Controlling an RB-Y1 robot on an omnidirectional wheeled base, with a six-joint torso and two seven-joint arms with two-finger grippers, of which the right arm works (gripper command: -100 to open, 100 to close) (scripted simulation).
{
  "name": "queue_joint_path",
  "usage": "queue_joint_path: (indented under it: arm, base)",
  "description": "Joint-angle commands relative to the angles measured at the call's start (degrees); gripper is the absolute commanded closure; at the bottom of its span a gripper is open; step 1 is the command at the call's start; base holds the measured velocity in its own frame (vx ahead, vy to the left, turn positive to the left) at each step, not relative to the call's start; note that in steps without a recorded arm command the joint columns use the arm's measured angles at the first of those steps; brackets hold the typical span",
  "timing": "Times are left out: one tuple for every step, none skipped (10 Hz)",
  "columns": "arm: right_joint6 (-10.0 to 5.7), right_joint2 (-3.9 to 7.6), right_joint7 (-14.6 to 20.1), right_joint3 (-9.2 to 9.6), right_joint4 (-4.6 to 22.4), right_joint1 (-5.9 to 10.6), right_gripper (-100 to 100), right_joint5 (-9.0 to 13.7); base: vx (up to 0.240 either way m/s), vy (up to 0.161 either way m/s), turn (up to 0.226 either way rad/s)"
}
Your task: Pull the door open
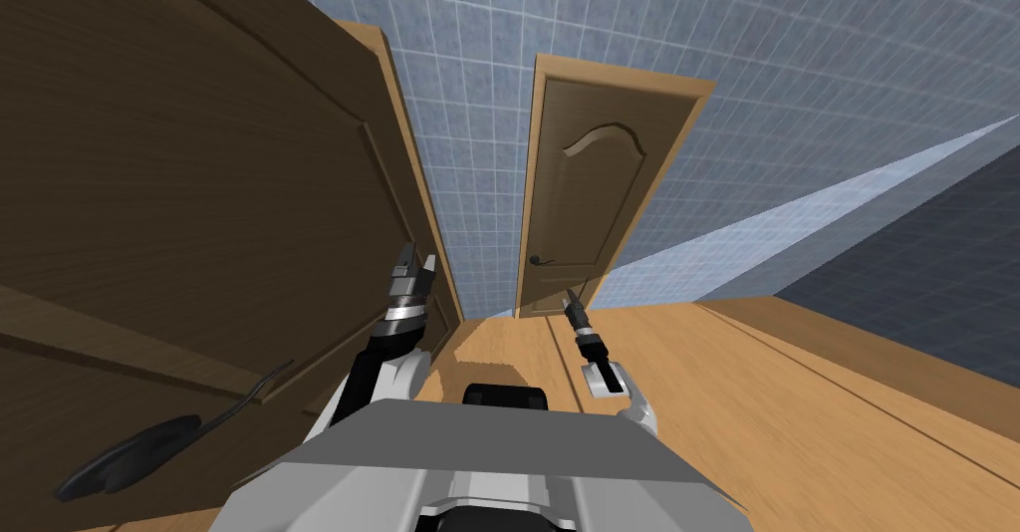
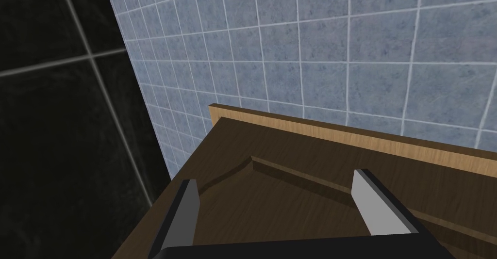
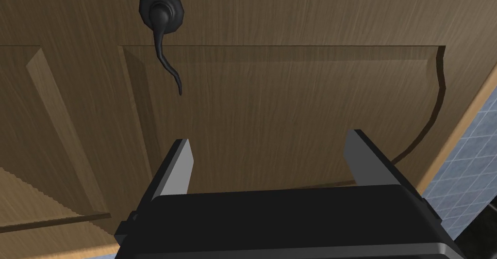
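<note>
While right end effector [image 3: 270, 142] gapes wide near brown door [image 3: 291, 86], black handle [image 3: 161, 9] untouched; left end effector [image 2: 275, 179] likewise wide.

Head view. Near door [image 1: 199, 207]: left half of frame, lever [image 1: 139, 451] at lower left. Far door [image 1: 588, 187]: centre of frame, handle [image 1: 540, 260] at its lower left. Wall [image 1: 468, 157]: between doors. Floor [image 1: 797, 406]: lower right. Left gripper [image 1: 418, 259]: beside near door's edge. Right gripper [image 1: 569, 297]: before far door, near handle, apart.
</note>
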State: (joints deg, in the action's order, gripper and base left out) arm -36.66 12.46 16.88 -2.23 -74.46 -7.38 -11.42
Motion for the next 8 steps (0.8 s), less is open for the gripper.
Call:
queue_joint_path:
  arm:
    - [-0.31, 0.27, 0.39, -0.16, 2.09, 0.77, -100, -0.33]
    - [-0.58, 0.54, 0.69, -0.30, 3.48, 1.28, -100, -0.49]
    - [-0.85, 0.82, 0.99, -0.44, 4.87, 1.79, -100, -0.65]
    - [-1.11, 1.09, 1.28, -0.58, 6.25, 2.29, -100, -0.81]
    - [-1.36, 1.33, 1.55, -0.71, 7.51, 2.75, -100, -0.96]
    - [-1.60, 1.57, 1.83, -0.84, 8.77, 3.22, -100, -1.10]
    - [-1.84, 1.82, 2.10, -0.97, 10.03, 3.68, -100, -1.25]
    - [-2.09, 2.06, 2.37, -1.10, 11.29, 4.14, -100, -1.40]
  base:
    - [0.110, 0.032, 0.028]
    - [0.098, 0.031, 0.023]
    - [0.097, 0.014, 0.021]
    - [0.103, 0.003, 0.020]
    - [0.106, 0.010, 0.024]
    - [0.093, 0.022, 0.019]
    - [0.086, 0.036, 0.022]
    - [0.099, 0.024, 0.025]
